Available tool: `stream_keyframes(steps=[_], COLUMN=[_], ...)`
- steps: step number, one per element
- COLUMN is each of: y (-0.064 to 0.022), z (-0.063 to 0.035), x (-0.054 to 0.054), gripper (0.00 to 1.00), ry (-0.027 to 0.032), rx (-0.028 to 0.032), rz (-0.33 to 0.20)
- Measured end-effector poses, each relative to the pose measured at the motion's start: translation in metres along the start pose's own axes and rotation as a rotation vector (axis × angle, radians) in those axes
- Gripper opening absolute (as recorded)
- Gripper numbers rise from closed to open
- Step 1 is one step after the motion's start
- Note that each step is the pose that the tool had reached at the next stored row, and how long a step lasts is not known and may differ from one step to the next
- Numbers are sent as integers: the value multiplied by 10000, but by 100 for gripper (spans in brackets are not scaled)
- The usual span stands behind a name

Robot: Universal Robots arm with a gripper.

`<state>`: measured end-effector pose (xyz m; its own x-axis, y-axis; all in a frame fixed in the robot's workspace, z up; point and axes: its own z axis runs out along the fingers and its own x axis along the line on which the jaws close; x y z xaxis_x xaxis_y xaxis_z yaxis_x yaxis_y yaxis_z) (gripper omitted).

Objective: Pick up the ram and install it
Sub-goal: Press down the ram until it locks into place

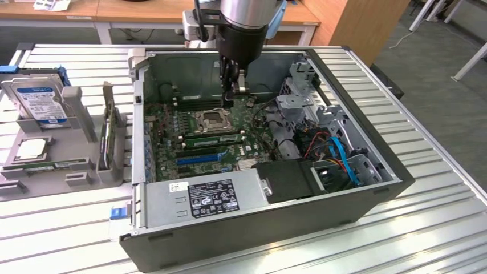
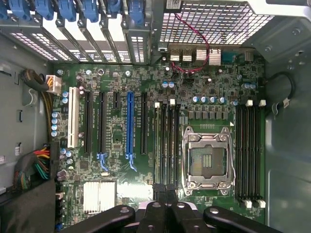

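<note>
A long thin green ram (image 1: 213,138) stands on edge in a memory slot beside the empty CPU socket (image 1: 212,120), inside the open computer case. In the wrist view the ram (image 2: 158,145) is a narrow green strip in the slot farthest from the socket (image 2: 208,158). My gripper (image 1: 232,101) hangs over the motherboard, above the slots. Its black fingers are shut together, and nothing shows between them. In the wrist view my gripper (image 2: 165,191) is over the near end of that bank of slots.
The case wall (image 1: 365,108) rings the motherboard, with the power supply (image 1: 205,197) and drive cage with cables (image 1: 335,154) inside. On the exterior view's left, a grey holder (image 1: 76,145) carries a hard drive (image 1: 38,97), an upright expansion card (image 1: 106,134) and a thin green stick (image 1: 53,166).
</note>
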<state>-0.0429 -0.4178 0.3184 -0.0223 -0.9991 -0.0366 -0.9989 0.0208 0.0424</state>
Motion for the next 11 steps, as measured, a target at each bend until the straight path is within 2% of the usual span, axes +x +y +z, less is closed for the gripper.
stream_keyframes(steps=[11], y=[1], z=[10], x=[1], gripper=[10], ry=[-77], rx=[66], rz=[1840])
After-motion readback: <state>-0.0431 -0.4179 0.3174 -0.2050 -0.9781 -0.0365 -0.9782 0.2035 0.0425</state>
